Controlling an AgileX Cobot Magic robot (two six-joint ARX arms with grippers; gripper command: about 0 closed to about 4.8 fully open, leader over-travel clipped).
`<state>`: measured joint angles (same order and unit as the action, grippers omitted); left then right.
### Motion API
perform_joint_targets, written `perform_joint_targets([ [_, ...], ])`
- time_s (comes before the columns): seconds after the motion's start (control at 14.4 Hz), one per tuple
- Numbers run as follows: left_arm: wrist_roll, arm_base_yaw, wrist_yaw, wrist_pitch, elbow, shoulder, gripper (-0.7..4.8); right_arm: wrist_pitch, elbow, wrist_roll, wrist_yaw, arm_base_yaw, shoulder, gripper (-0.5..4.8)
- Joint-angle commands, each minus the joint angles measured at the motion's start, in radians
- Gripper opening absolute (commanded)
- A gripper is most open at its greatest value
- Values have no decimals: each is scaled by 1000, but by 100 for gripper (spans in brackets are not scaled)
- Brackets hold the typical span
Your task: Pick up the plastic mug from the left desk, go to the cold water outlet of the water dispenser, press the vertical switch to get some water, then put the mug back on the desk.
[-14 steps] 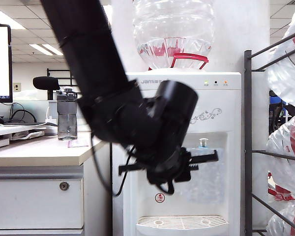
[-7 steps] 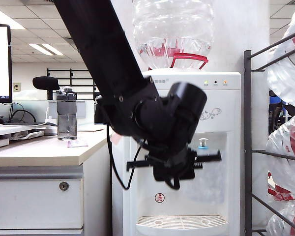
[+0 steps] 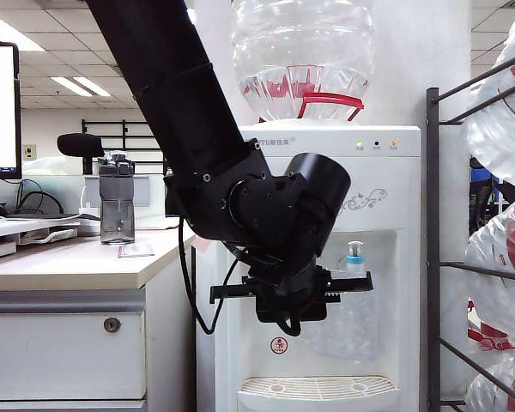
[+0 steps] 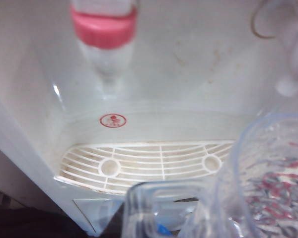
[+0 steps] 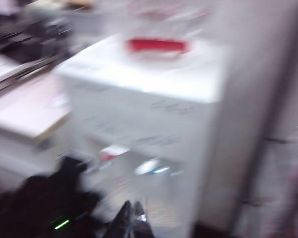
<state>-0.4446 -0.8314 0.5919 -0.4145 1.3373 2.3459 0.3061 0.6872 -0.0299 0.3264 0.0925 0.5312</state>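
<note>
My left gripper [image 3: 302,299] is shut on the handle of the clear plastic mug [image 3: 345,319], which hangs upright in the recess of the white water dispenser [image 3: 386,197]. The mug's rim sits just below the cold water outlet [image 3: 354,259] with its blue collar, and the vertical switch [image 3: 354,247] stands above it. In the left wrist view the mug [image 4: 270,183] and its handle [image 4: 156,206] fill the near corner, above the drip tray [image 4: 149,166]. My right gripper [image 5: 133,214] hovers shut and blurred, apart from the dispenser [image 5: 154,79]. The left desk [image 3: 69,262] stands beside the cabinet.
A dark grey bottle [image 3: 117,202] and a monitor [image 3: 0,112] stand on the desk. The red-collared tap [image 4: 104,29] hangs beside the mug. A large water jug [image 3: 302,51] tops the dispenser. A metal rack [image 3: 433,249] with jugs stands close on the right.
The left arm has barely moved over the dispenser front. The gripper with the mug drifted right, then settled slightly lower and left under the blue tap. Its blur is gone.
</note>
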Motion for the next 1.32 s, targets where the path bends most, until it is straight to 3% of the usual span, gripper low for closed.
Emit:
perform_joint_targets([
  [0.07,0,5,-9,-10,8,-5,-6,10,3,-9,101,0,85,-5],
  [0.42,0,10,-12,36,24,-2,-6,-29,4,-54,79,0,125,-5],
  [0.83,-1,10,-50,180,172,39,-6,-48,4,-53,72,0,130,-5],
  [0.97,-43,11,-50,251,208,58,-6,-49,4,-53,72,0,130,-5],
  [1.32,-68,11,-80,267,210,74,-6,-50,4,-53,72,0,130,-5],
])
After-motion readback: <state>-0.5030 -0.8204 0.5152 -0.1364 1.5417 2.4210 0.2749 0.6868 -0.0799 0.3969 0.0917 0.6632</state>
